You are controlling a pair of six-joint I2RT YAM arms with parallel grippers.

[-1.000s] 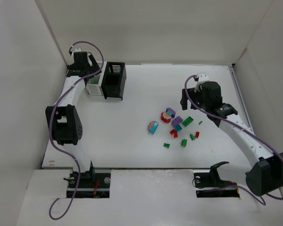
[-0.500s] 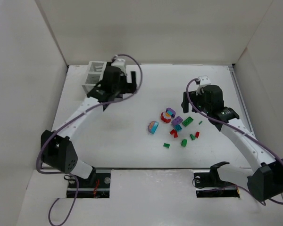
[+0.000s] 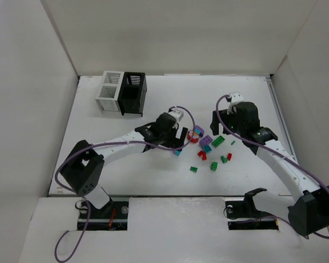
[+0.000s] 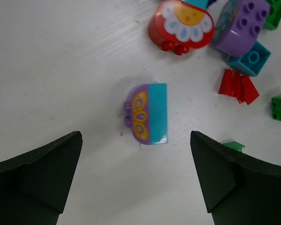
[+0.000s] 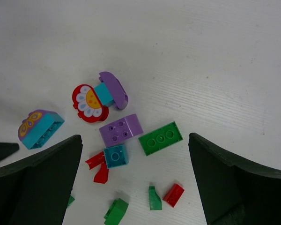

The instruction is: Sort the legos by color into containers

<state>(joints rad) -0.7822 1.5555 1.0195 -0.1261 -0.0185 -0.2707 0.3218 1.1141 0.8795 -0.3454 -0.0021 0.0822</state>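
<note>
The left pincer (image 4: 136,157) has swung from the white and black slatted boxes (image 3: 120,92) to hang wide open over the little teal-and-purple plastic brick (image 4: 150,115) on the counter (image 3: 170,98), ready to grab.

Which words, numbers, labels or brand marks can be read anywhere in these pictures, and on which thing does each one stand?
No text can be read in any view.
The red rounded brick bears only a printed flower, no letters.
The purple and teal brick bears only yellow petal shapes, no letters.
The white container and the black container show plain slats.
Any mark on the brick studs is too small to read.
</note>
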